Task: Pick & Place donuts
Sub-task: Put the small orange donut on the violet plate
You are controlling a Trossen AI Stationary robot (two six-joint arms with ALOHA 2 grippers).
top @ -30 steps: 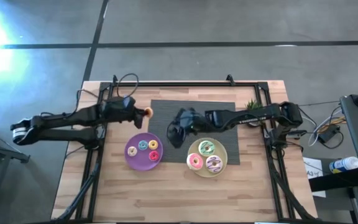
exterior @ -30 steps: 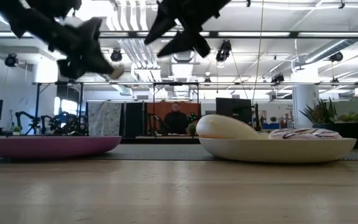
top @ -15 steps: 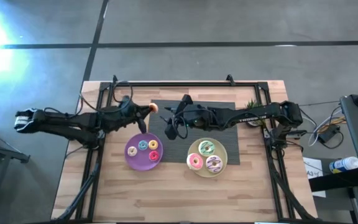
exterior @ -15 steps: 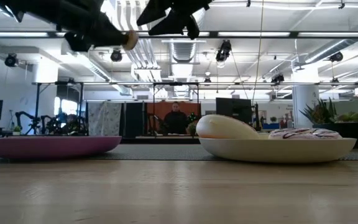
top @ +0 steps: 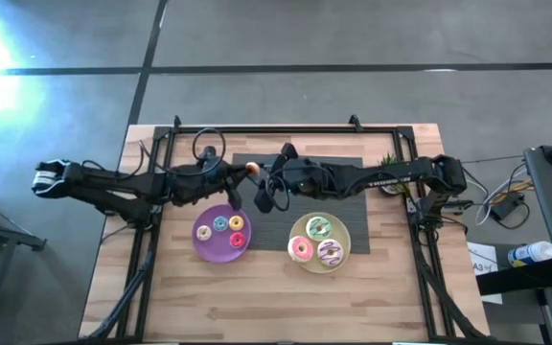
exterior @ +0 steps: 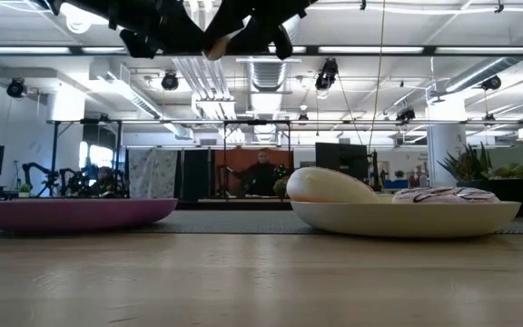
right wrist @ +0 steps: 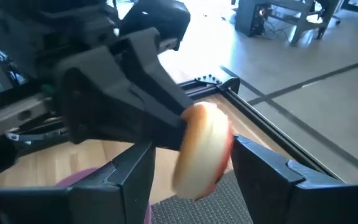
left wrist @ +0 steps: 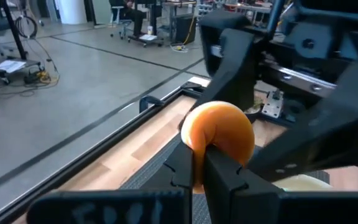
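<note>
Both arms have closed on each other since the earlier frames: the left gripper (top: 247, 170) has carried its orange donut (top: 252, 169) rightward from beside the purple plate until it meets the right gripper (top: 262, 175) above the left end of the dark mat (top: 338, 163).

Nearest in the left wrist view, the left fingers are clamped tight on the orange donut (left wrist: 219, 134), gripping its lower edge so the ring stands upright and proud of the tips, which looks meant to leave its sides free for the other arm. In the right wrist view the right fingers (right wrist: 263, 171) stand well apart with the donut (right wrist: 201, 149) between them, not yet touching it. This reads as a mid-air handover about to be completed.

Below, the purple plate (top: 204, 244) holds four tiny donuts: pale (top: 204, 231), blue, yellow (top: 220, 223) and red (top: 237, 239). Beside it, the pale-yellow plate (top: 343, 251) carries the green-white (top: 317, 227), pink (top: 301, 248) and purple-white (top: 330, 252) donuts.

Farther off, a person (exterior: 261, 173) sits in the room behind the table.
</note>
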